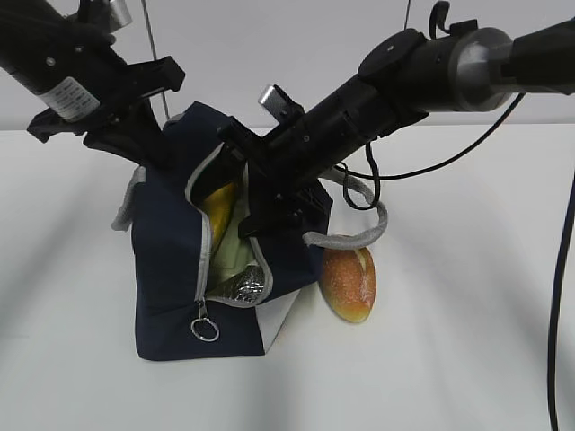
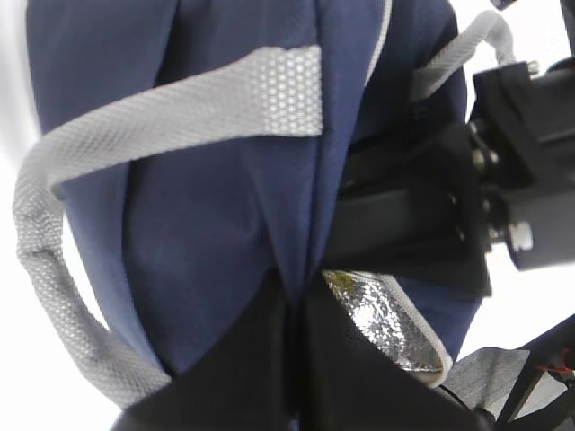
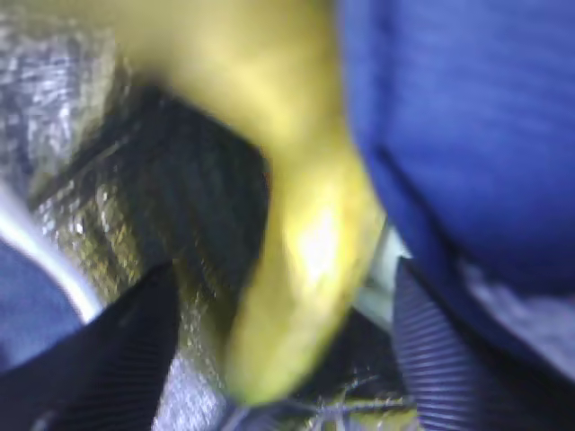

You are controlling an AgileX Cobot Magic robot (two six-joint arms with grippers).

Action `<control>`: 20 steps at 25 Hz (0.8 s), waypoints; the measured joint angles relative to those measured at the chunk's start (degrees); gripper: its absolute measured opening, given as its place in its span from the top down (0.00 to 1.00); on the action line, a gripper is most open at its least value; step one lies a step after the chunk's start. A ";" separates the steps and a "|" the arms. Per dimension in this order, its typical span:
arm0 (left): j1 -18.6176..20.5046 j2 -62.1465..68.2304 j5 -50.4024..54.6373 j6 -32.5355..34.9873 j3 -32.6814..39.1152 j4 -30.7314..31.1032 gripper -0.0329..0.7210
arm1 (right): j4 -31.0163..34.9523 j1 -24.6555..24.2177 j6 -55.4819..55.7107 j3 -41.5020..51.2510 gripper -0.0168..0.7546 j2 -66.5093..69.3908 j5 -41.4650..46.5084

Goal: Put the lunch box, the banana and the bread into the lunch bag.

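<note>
The bag [image 1: 175,305] stands on the white table [image 1: 449,359], and its zip is open at the front. My left claw [image 2: 292,359] is shut tight on a fold of the blue cloth at the top of the bag, on the far left side. My right claw [image 3: 287,359] is down in the bag's mouth. Its two dark fingers [image 3: 108,359] stand wide, with the banana [image 3: 296,224] between them. I cannot tell if they touch it. The banana is inside the bag, against the shiny silver lining [image 3: 81,215]. In the exterior view its yellow skin shows through the gap, with the pale green box [image 1: 226,253] just below it, also inside. The bread [image 1: 349,283] lies on the table, touching the bag's right side, under a grey handle [image 1: 359,235].
</note>
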 joint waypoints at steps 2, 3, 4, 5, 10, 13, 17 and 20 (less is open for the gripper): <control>0.00 0.00 0.00 0.00 0.00 0.00 0.96 | 0.00 0.00 -1.45 -0.13 0.22 0.00 1.86; 0.00 0.00 0.00 0.00 0.00 0.00 0.96 | 0.00 -0.24 -2.24 -0.26 0.22 0.00 2.96; 0.00 0.00 0.00 0.00 0.00 0.00 0.96 | -0.10 -0.48 -2.85 -0.25 0.22 0.00 3.81; 0.00 0.00 0.00 0.00 0.00 -0.05 0.96 | -0.27 -0.53 -3.69 -0.25 0.22 0.00 4.73; 0.00 0.00 0.18 0.00 0.00 -0.05 0.96 | -5.26 -0.73 -5.73 -0.25 0.22 -4.09 6.91; 0.00 0.00 0.22 0.00 0.00 -0.05 0.96 | -10.05 -0.73 -5.96 -0.25 0.22 -8.12 8.24; 0.00 0.00 0.24 0.00 0.00 -0.05 0.96 | -15.34 -0.73 -5.07 -0.25 0.22 -13.28 8.60; 0.00 0.00 0.24 0.00 0.00 -0.05 0.96 | -19.08 -0.73 -3.67 0.67 0.22 -17.90 7.15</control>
